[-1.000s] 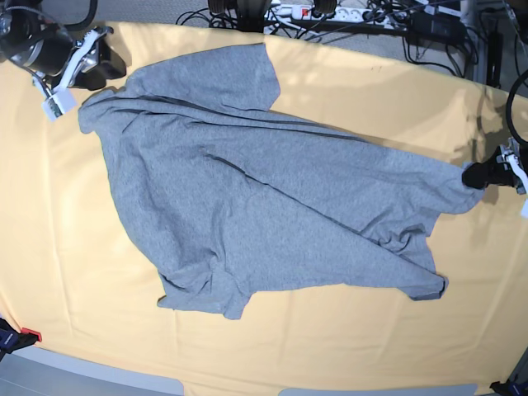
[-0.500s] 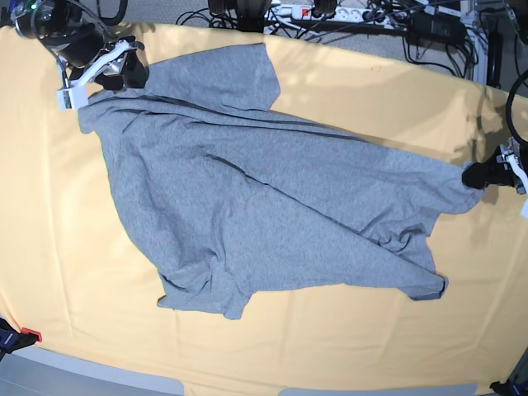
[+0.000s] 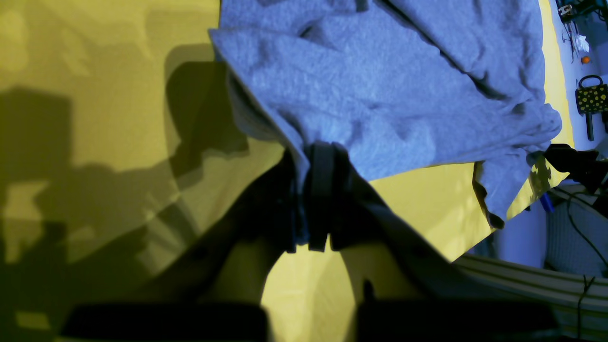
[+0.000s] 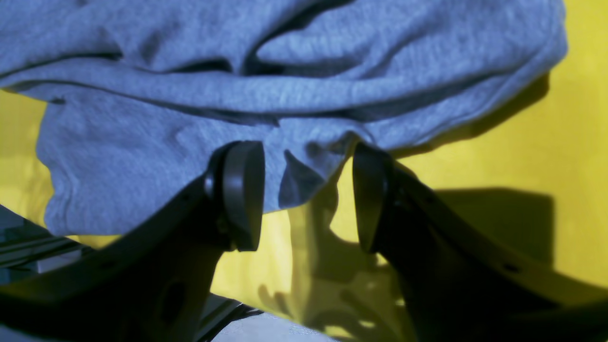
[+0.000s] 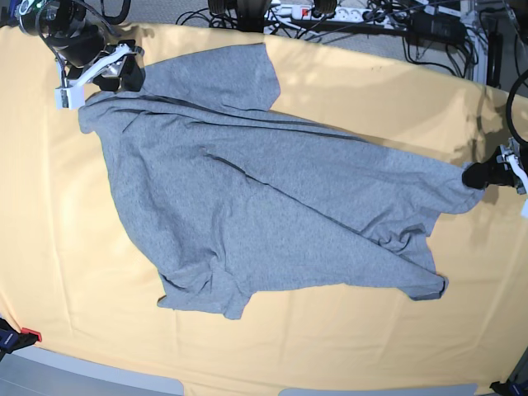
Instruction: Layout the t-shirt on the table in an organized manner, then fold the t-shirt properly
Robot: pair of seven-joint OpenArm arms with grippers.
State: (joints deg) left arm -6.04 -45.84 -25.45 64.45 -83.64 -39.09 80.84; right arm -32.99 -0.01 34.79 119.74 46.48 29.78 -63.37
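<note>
You are looking at the t-shirt (image 5: 264, 198) lying plain side up and slanted across the middle of the worktop (image 5: 74, 272), creased, with its lower edge bunched. The left end effector (image 3: 316, 199) is clenching the shirt's edge near the worktop's right border in the base view, pads pressed together on the cloth. The right end effector (image 4: 306, 194) is standing released at the far left corner, jaws spread, the shirt's folded edge lying between them but not pinched. Bare worktop is stretching wide along the near side and the left; cables (image 5: 330, 16) are crowding the far edge.
</note>
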